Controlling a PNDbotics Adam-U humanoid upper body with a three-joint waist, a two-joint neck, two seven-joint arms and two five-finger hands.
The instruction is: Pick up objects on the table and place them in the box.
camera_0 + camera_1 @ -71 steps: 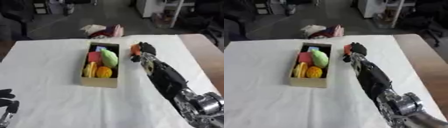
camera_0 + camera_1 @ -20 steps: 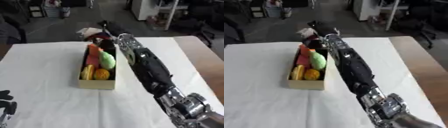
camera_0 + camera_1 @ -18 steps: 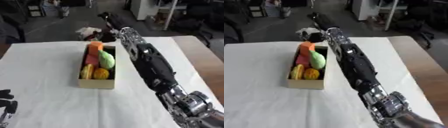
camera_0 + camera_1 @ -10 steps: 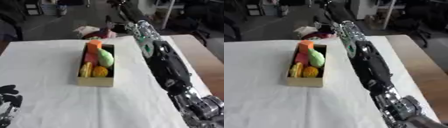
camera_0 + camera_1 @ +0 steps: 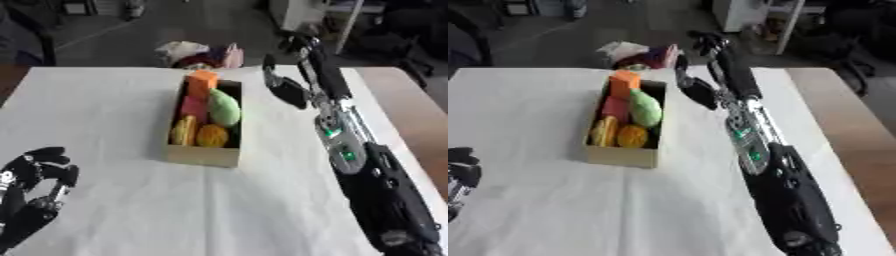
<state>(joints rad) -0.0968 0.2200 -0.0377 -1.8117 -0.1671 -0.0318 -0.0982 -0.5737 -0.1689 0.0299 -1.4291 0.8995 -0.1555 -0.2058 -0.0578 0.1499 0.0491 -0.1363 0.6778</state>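
Nearest the camera, the left hand (image 5: 35,182) rested idle at the lower left corner of the white table (image 5: 105,115), fingers loosely curled around nothing, well apart from the work. Further up, the cardboard box (image 5: 203,152) sat near the table's middle, lengthwise away from the robot, so either arm could reach over its open top. It held a yellow piece (image 5: 184,131) and an orange round one (image 5: 212,135) at the near end, a pink block (image 5: 193,106) and green fruit (image 5: 224,107) in the middle, and an orange block (image 5: 202,80) standing proud at the far end. Beyond it the right hand (image 5: 296,44) hung raised past the box's far right corner, apparently empty; its fingers were too indistinct to judge. No loose objects showed on the cloth, so the packing looked complete.
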